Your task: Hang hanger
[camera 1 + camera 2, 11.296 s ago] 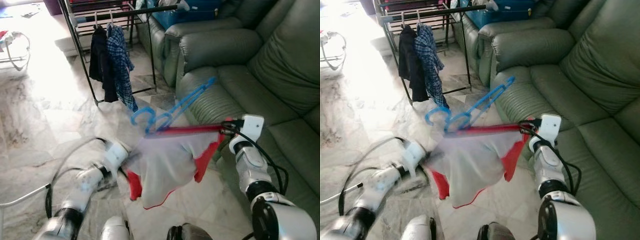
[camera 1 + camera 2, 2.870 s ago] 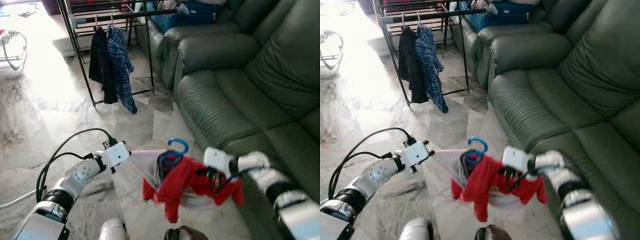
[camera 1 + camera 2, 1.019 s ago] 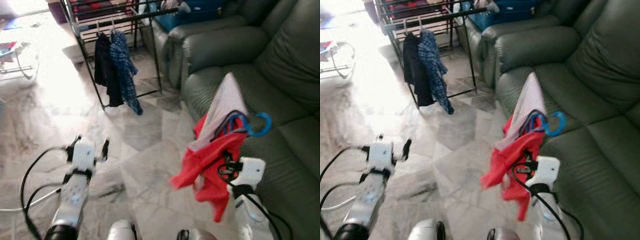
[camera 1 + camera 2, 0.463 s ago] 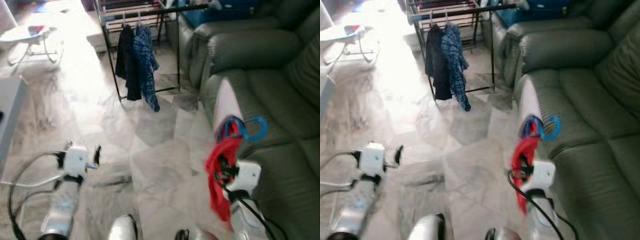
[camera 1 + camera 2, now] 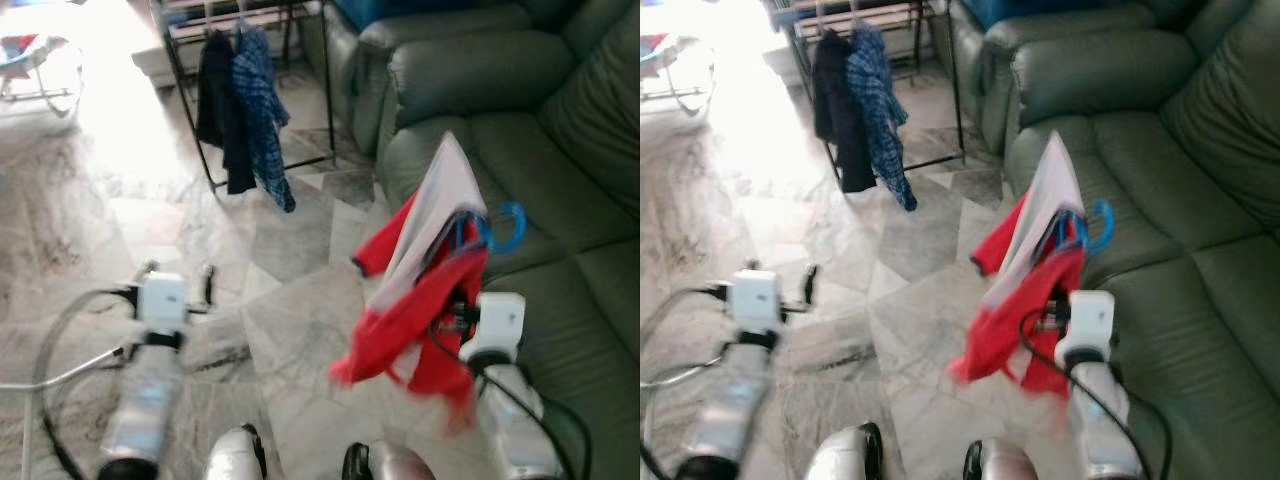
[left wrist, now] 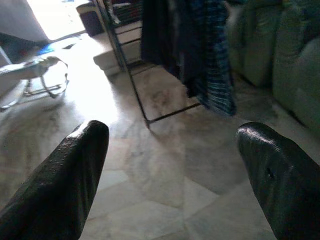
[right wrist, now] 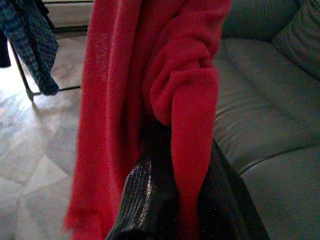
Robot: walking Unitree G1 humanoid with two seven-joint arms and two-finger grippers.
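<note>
While your right gripper is clamped on the red garment with its blue hanger beside the sofa edge, your left gripper is spread wide, holding nothing, over bare floor before the rack.

Likely home: sofa, clothes rack

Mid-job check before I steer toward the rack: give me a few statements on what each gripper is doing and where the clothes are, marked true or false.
1. The right gripper is shut on the red garment. True.
2. The left gripper holds a shirt. False: its fingers are spread open with nothing between them.
3. A blue hanger hook sticks out of the held bundle. True.
4. The clothes rack carries no clothes. False: a dark garment and a blue plaid shirt hang on it.
5. The held bundle is over the sofa cushion, resting on it. False: it hangs in the air beside the sofa.
</note>
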